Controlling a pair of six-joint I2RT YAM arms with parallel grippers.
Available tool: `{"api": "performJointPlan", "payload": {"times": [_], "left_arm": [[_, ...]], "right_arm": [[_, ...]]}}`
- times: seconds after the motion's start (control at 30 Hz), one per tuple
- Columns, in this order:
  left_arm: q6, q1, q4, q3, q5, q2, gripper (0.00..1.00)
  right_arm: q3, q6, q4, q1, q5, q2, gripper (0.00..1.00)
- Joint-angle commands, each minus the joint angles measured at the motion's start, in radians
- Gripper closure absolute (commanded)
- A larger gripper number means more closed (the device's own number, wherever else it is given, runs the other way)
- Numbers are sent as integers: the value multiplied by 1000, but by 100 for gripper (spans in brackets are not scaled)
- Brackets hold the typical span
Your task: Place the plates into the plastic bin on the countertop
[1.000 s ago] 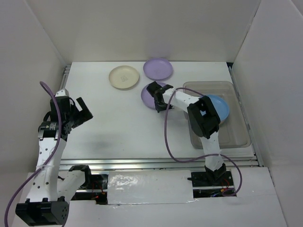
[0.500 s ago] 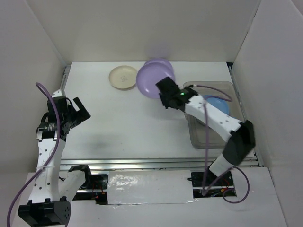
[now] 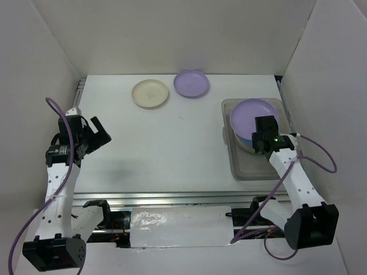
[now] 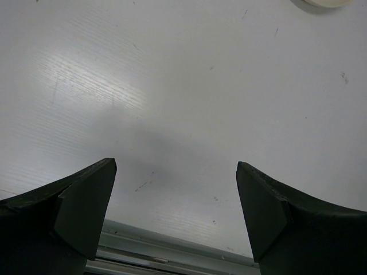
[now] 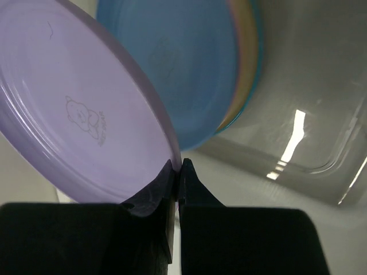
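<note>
Lilac plate (image 5: 74, 114): round, shallow, embossed figure | right pincer (image 5: 178, 167) clamps its rim | left pincer (image 4: 175, 166) spread

Bright even light fr. above, soft shadow on countertop (image 4: 189, 86), glare streak on plastic bin (image 5: 321, 103).

No word or number can be read anywhere. In the right wrist view, the lilac plate (image 5: 86, 114) bears a small embossed bear-like figure with tiny lettering beside it, too fine to make out. The blue plate (image 5: 183, 63) behind it carries a similar faint stamp, equally illegible.
</note>
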Motion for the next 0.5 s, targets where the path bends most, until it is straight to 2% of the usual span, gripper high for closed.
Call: {"api": "performJointPlan", "payload": {"times": [0.0, 0.1, 0.17, 0.27, 0.37, 0.47], "left_arm": [[18, 5, 58, -4, 45, 23, 1], [17, 3, 67, -1, 46, 47, 1], [11, 0, 78, -7, 67, 64, 1], [0, -12, 98, -7, 69, 89, 1], [-11, -29, 108, 7, 64, 120, 1], [-29, -52, 116, 22, 61, 143, 1]], "right_arm": [[-30, -90, 55, -124, -59, -27, 100], [-63, -154, 92, -254, -119, -16, 100], [-91, -194, 132, -287, -159, -13, 100], [-103, -217, 150, -315, -180, 2, 100], [-106, -246, 182, -319, -220, 19, 93], [-108, -269, 219, -306, -260, 2, 91]]}}
